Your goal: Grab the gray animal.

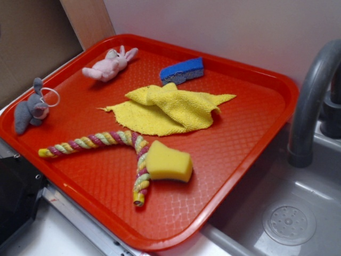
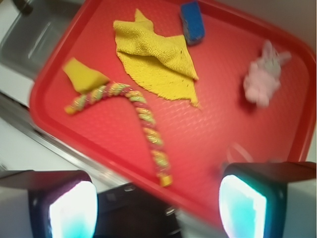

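Currently, the gray animal (image 1: 32,109) is seen lying at the left edge of the red tray (image 1: 250,133) in the exterior view, partly on the rim, with its long ears pointing upward and a white ring loop (image 1: 50,97) at its head. A pink plush bunny (image 1: 109,65) is placed further along the same side, near the tray's far corner, apart from the gray toy. A blue sponge (image 1: 183,70) is found by the far rim, and a crumpled yellow cloth (image 1: 168,109) is spread in the middle of the tray. A braided rope toy (image 1: 114,146) (pink, green and yellow strands) is bent across the near half, and a yellow sponge (image 1: 168,161) is set against its bend, touching it. A gray faucet (image 1: 314,96) and a sink basin (image 1: 287,218) are seen to the right of the tray.

In the wrist view the gripper (image 2: 158,206) is shown held wide, with nothing between its two fingers (image 2: 72,210), whose pads glow pale cyan at the bottom corners of the blurred picture. The gray animal itself cannot be made out there; only a faint white ring is seen just above the right-hand finger. The pink bunny is seen at the right of that view, the rope toy at center left.
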You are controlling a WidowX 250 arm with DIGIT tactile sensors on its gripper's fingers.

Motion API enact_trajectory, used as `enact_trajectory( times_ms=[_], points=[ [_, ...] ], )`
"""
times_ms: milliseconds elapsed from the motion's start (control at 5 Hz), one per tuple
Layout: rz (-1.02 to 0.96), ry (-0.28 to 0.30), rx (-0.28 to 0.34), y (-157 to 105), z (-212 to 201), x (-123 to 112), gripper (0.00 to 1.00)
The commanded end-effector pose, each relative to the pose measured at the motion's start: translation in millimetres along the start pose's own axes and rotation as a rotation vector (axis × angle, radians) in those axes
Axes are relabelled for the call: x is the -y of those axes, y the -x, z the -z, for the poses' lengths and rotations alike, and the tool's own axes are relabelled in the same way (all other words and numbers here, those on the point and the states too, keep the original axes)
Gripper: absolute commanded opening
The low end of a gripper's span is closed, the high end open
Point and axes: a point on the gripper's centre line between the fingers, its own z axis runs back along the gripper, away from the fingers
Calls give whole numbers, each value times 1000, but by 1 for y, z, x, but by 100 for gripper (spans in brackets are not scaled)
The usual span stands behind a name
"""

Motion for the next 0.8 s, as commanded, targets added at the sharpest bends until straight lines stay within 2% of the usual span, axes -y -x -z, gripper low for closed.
enact_trajectory(
  times_ms=[0,200,400,600],
  points=[
    [108,-20,-55,9,51,-56,100],
    [90,-53,-135,20,81,-89,100],
    [105,-74,-192,28,98,-96,100],
    [136,-50,-229,37,117,-99,100]
  ],
)
